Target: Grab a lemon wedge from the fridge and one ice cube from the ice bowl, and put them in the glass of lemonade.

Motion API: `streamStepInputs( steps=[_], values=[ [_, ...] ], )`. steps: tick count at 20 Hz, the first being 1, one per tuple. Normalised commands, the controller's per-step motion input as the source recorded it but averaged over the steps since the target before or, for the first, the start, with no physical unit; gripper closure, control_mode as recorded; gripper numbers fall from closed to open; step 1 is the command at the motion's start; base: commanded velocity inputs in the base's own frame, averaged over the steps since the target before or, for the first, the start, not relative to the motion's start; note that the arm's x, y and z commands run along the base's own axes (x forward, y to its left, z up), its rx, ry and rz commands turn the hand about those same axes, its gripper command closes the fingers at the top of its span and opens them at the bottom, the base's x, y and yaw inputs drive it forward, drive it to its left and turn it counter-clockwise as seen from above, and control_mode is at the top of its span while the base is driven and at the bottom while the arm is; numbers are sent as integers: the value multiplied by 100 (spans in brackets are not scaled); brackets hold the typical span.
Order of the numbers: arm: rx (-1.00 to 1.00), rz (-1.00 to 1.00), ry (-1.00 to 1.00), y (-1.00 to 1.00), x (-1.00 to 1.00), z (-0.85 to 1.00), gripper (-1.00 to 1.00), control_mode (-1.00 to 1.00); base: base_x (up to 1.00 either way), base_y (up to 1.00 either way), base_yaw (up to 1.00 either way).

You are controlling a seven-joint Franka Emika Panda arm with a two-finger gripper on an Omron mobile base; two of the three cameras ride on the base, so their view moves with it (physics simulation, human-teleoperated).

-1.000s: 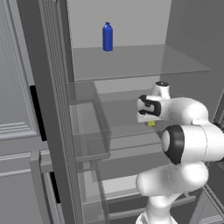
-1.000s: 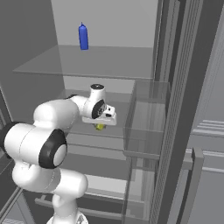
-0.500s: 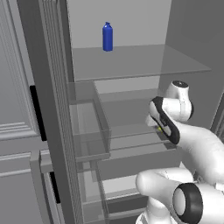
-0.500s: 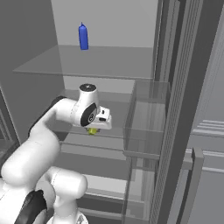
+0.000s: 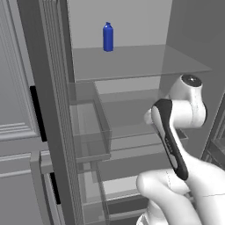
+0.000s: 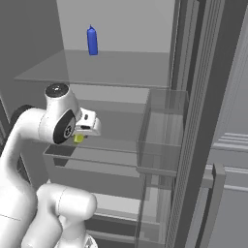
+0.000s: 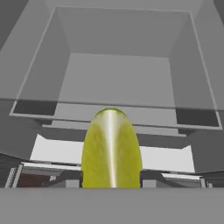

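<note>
Yellow and glossy, the lemon wedge (image 7: pixel 111 148) fills the lower centre of the hand view, pinched between the two dark fingertips (image 7: pixel 70 177) at its sides, so the jaws are closed partway on the fruit rather than standing wide or fully shut. In the right base view the same wedge (image 6: pixel 78 138) shows as a small bright spot just under the gripper (image 6: pixel 82 134) at centre left, held above the clear shelf (image 6: pixel 97 145) of the open fridge (image 6: pixel 121 34). A blue bottle (image 6: pixel 92 40) stands on the upper shelf near the top of the frame, well apart from the hand. The step in hand appears to be carrying the wedge out of the fridge toward the glass of lemonade. To do it well, the grip should probably stay firm and unchanged, since the wedge is small, rounded and likely to slip or rotate if the jaws loosen. The retreat is best kept level and straight back, clear of the door bin (image 6: pixel 162 131) at centre right and the shelf edge below, before any wide swing of the arm. In the left base view the forearm (image 5: pixel 169 136) hides the hand, so clearance on that side cannot be judged.
</note>
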Motion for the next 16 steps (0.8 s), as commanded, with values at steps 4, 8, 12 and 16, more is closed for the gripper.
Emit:
streamStepInputs(
  steps=[4, 8, 12, 16],
  values=[
    [0, 4, -10, 3, -79, 74, 100, -100, 0, 0, 0],
    [10, 6, -10, 0, -97, 57, 100, -100, 0, 0, 0],
    [1, 2, 1, 0, -54, 86, 100, -100, 0, 0, 0],
    [0, -2, 15, -4, -5, 63, 100, -100, 0, 0, 0]
  ],
)
